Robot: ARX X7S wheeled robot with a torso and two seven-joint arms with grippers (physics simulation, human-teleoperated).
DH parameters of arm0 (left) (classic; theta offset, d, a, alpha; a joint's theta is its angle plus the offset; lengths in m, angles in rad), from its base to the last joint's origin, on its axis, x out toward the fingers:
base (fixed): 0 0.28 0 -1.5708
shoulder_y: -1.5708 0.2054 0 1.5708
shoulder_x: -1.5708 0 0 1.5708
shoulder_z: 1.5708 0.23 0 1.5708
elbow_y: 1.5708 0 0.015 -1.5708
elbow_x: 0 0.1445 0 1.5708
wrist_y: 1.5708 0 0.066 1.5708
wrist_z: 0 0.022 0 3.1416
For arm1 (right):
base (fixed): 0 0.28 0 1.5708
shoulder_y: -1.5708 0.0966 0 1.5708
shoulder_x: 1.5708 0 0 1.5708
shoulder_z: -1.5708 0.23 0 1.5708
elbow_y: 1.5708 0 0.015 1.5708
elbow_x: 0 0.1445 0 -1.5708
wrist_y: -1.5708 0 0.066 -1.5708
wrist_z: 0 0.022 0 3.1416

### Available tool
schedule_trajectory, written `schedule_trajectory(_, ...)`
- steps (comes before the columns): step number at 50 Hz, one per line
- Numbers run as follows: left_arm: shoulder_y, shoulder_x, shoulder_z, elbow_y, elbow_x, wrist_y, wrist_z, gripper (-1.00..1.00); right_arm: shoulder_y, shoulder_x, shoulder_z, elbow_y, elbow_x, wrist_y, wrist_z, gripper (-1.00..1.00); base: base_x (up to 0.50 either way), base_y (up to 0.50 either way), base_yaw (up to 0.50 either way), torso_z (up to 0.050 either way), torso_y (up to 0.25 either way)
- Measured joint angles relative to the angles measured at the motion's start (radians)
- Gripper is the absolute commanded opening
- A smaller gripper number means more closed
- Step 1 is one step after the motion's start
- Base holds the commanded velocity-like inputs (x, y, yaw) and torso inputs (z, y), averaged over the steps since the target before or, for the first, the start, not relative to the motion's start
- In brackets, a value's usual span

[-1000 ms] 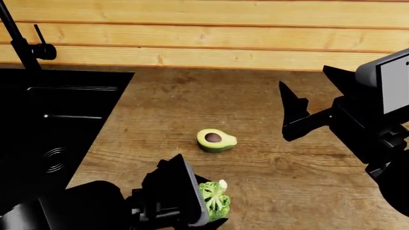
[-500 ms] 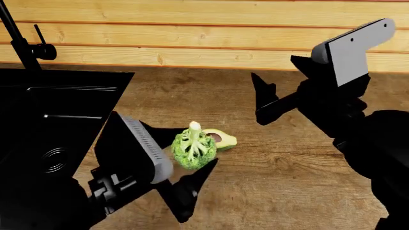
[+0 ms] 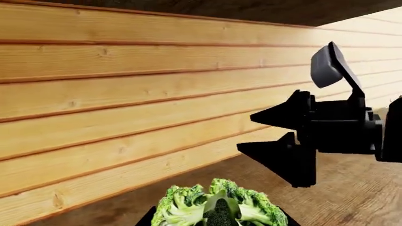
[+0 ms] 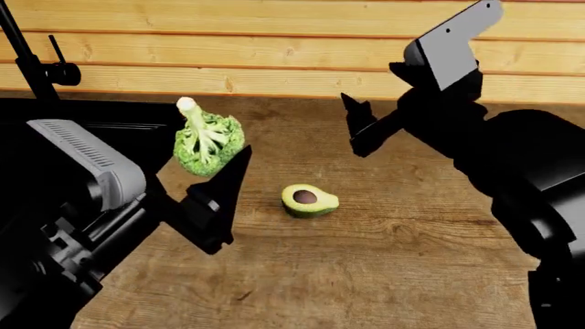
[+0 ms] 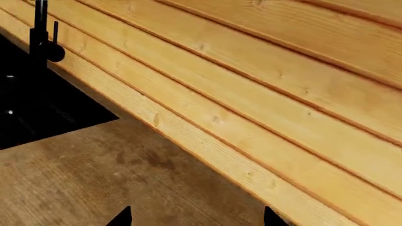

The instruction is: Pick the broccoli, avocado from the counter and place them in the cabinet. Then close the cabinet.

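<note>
Broccoli point(image 4: 207, 145): bumpy green crown, pale stalk pointing up, off the desk point(image 4: 384, 260). Avocado point(image 4: 309, 200): halved, pit up, lying flat on desk mid-surface.

Left gripper point(image 4: 212, 168) is raised at the near left, clamped on the broccoli point(image 4: 207, 143) (stalk up, crown down). Right gripper point(image 4: 358, 130) is held high at the far right, jaws spread and nothing gripped, fingertips pointed left toward the left arm.

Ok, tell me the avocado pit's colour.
Brown, set in yellow-green flesh of the avocado; the head view shows it best.
</note>
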Motion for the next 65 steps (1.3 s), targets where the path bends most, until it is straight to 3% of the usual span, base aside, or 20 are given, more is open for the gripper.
schedule_trajectory(15,-0.037,-0.008,-0.025,-0.02,-0.052,-0.013,-0.051,-1.0,0.248,0.051,-0.289,0.199,0.022,0.021,-0.407,1.0,0.0,0.0,0.0,0.0,0.0)
schedule_trajectory(23,-0.049,-0.013,-0.019,-0.021,-0.058,-0.015,-0.059,-1.0,0.309,0.066,-0.388,0.224,0.033,0.036,-0.532,1.0,0.0,0.0,0.0,0.0,0.0)
schedule_trajectory(36,-0.052,-0.015,-0.005,-0.022,-0.055,-0.007,-0.058,-1.0,0.333,0.056,-0.476,0.256,0.035,0.024,-0.624,1.0,0.0,0.0,0.0,0.0,0.0)
schedule_trajectory(65,-0.052,-0.022,0.012,-0.021,-0.069,0.008,-0.064,-1.0,0.32,-0.026,-0.63,0.381,-0.033,-0.049,-0.676,1.0,0.0,0.0,0.0,0.0,0.0)
